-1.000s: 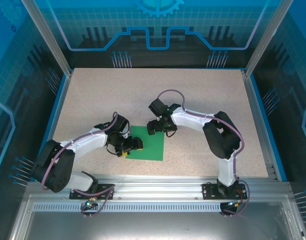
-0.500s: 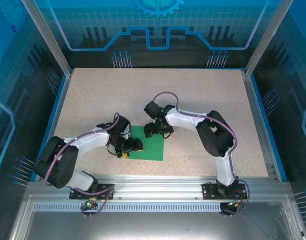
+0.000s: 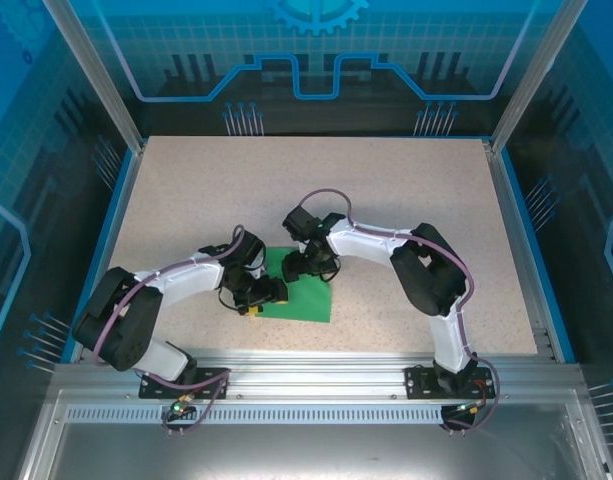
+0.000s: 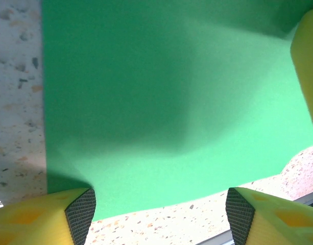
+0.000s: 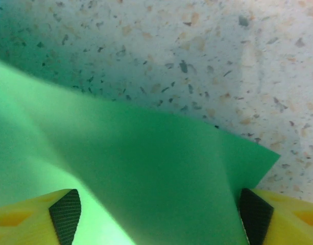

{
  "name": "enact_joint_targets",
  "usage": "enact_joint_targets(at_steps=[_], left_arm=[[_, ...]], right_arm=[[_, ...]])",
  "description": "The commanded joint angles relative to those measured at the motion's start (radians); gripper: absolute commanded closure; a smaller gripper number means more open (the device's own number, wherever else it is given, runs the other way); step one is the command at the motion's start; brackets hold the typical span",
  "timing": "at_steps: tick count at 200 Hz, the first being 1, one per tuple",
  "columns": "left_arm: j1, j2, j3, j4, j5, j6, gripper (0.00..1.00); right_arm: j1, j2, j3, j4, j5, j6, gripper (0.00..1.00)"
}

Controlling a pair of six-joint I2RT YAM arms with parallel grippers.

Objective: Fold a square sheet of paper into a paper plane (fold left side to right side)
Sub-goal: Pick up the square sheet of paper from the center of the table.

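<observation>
The square sheet of paper point(image 3: 311, 300) lies bright green on the speckled table, near the front edge between the arms. My left gripper point(image 3: 267, 293) is low over its left part and open; in the left wrist view its fingers point(image 4: 80, 213) stand wide apart over the sheet point(image 4: 161, 102) and its near edge. My right gripper point(image 3: 304, 266) hovers over the sheet's far edge, also open. In the right wrist view the sheet point(image 5: 161, 184) runs between the pads point(image 5: 65, 214), and one paper corner point(image 5: 271, 159) lies just beside the right pad.
The speckled tabletop point(image 3: 386, 190) stretches wide behind and to both sides of the sheet. A metal rail point(image 3: 316, 365) runs along the near edge. A yellow finger point(image 4: 307, 66) shows at the right edge of the left wrist view.
My right gripper has moved left and nearer, onto the sheet's far edge. My left gripper has stayed over the sheet's left part.
</observation>
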Motion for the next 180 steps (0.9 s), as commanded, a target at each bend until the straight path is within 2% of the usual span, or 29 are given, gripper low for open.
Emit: enact_joint_targets(at_steps=[1, 33, 51, 80, 102, 140, 160, 180], left_arm=[[-0.016, 0.022, -0.011, -0.01, -0.036, -0.006, 0.26], [-0.015, -0.009, -0.004, -0.017, -0.048, -0.007, 0.25], [-0.016, -0.041, 0.005, -0.03, -0.06, -0.002, 0.22], [-0.007, -0.125, 0.043, -0.084, -0.097, 0.044, 0.17], [0.053, -0.181, 0.075, -0.121, -0.08, 0.079, 0.14], [0.239, -0.289, 0.09, -0.085, 0.068, 0.137, 0.14], [0.28, -0.314, 0.149, -0.08, 0.13, 0.201, 0.14], [0.283, -0.316, 0.224, -0.054, 0.219, 0.255, 0.13]], right_arm=[[0.02, -0.001, -0.001, -0.025, -0.046, -0.004, 0.27], [0.0, -0.028, -0.033, 0.002, -0.045, -0.009, 0.53], [-0.01, -0.052, -0.06, 0.026, -0.049, -0.023, 0.62], [-0.046, -0.132, -0.136, 0.123, -0.099, -0.064, 0.69], [-0.098, -0.222, -0.225, 0.225, -0.169, -0.091, 0.74], [-0.222, -0.407, -0.373, 0.375, -0.321, -0.168, 0.79], [-0.313, -0.52, -0.41, 0.39, -0.398, -0.222, 0.79], [-0.422, -0.638, -0.436, 0.407, -0.509, -0.259, 0.79]])
